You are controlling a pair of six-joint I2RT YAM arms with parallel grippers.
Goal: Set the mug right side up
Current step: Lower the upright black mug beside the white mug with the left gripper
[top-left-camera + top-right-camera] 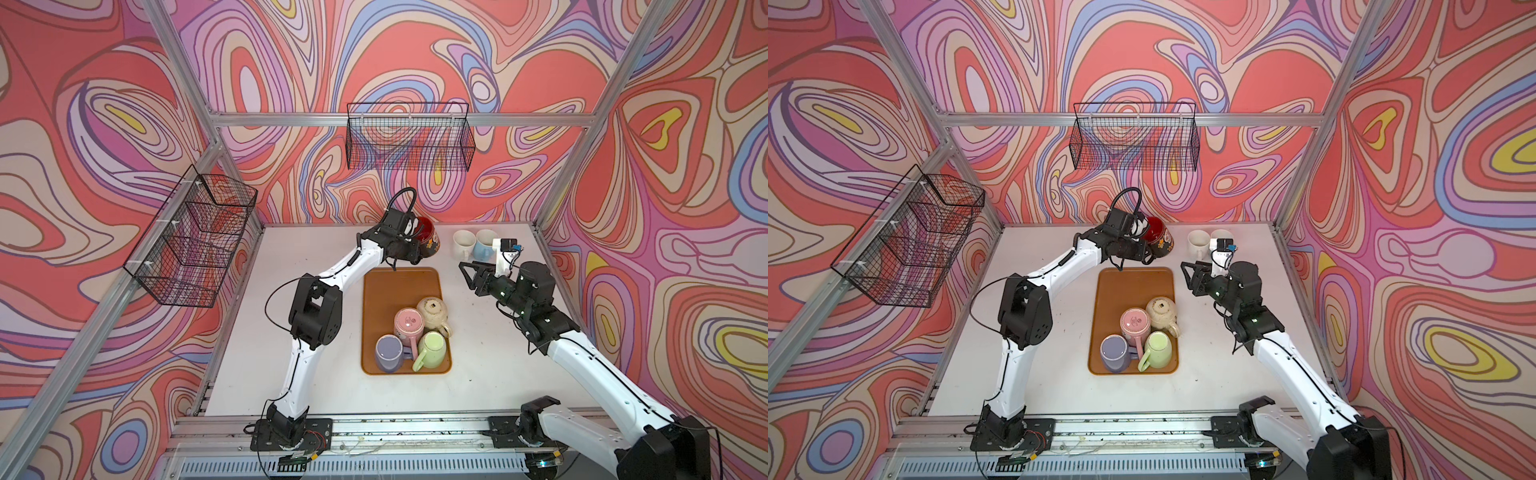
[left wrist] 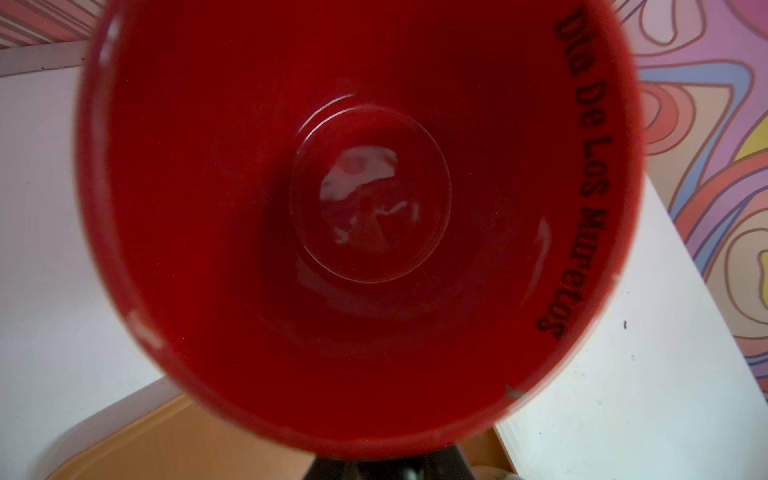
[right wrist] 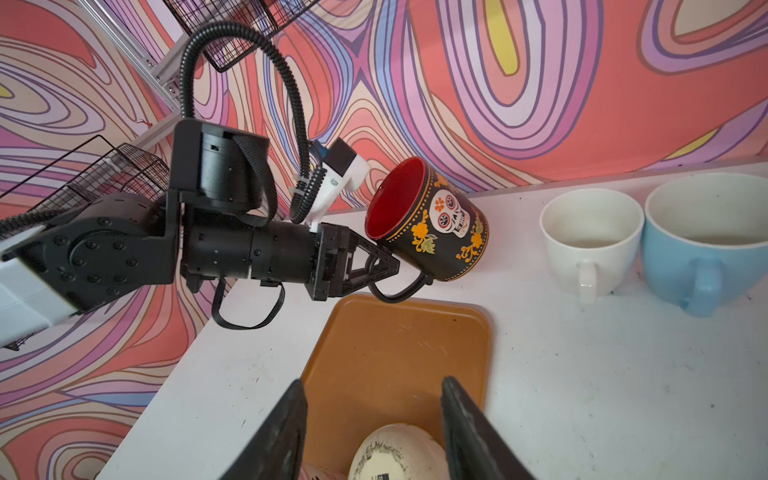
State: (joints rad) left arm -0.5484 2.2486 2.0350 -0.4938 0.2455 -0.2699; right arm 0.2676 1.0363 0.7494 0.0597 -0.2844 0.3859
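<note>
Black-glazed, the mug [image 3: 436,232] is hanging tilted just ahead of my left gripper [image 3: 390,266], which is pinching its handle for leverage to swing it upright; my right gripper [image 3: 374,432] is idling open.

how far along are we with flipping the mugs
Done: the white mug and blue mug stand upright on the table. In hand: the left gripper holds the black skull mug by its handle, tilted, mouth sideways, not yet set down. Left: the pink mug, cream mug, purple mug and green mug on the tray look bottom-up. The right gripper hangs open and empty.
</note>
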